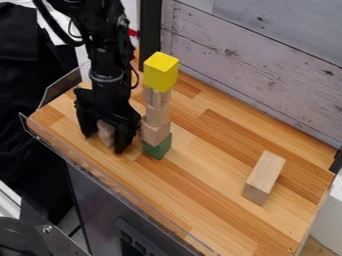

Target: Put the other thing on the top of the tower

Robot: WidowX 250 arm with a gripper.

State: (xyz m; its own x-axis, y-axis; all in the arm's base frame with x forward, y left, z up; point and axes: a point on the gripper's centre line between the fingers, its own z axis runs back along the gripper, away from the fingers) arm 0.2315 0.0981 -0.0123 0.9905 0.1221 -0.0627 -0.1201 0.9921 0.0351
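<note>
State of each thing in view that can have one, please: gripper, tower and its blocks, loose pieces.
Gripper: lowered at the tabletop, around a wooden piece
Wooden piece: partly hidden, hold unclear
Tower: standing
Yellow block: on the tower's top
Green block: at the tower's bottom
Long wooden block: lying flat, apart from the tower

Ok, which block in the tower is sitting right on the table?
The green block, at the very bottom of the tower. It is the only green one; plain wooden blocks and the yellow block are stacked above it.
</note>
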